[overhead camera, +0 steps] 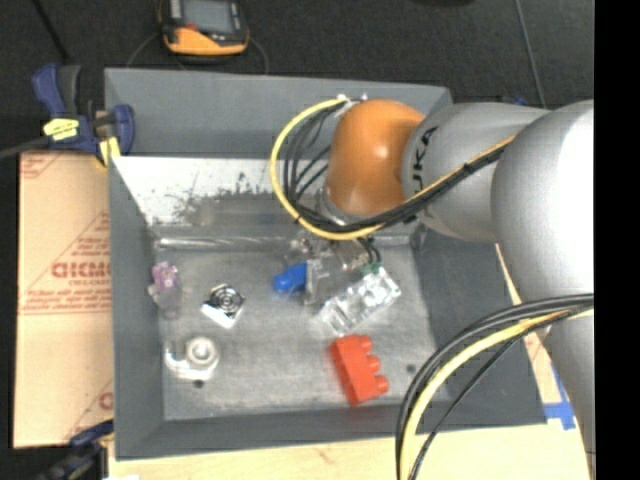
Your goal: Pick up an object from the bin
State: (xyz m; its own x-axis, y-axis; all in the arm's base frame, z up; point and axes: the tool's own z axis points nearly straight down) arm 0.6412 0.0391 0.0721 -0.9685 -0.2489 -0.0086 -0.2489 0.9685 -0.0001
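Observation:
My gripper (322, 260) hangs low over the middle of the bin, under the arm's orange cover. A small blue piece (289, 282) lies right at its left side, touching or nearly touching it. A clear plastic piece (358, 301) lies just below and to the right of the gripper. A red toy brick (359, 369) rests nearer the front wall, apart from the gripper.
On the bin's left half lie a small silver and white part (224, 303), a white round part (193, 357) and a pale purple piece (164, 282), all spaced apart. The arm with its cables covers the bin's back right corner.

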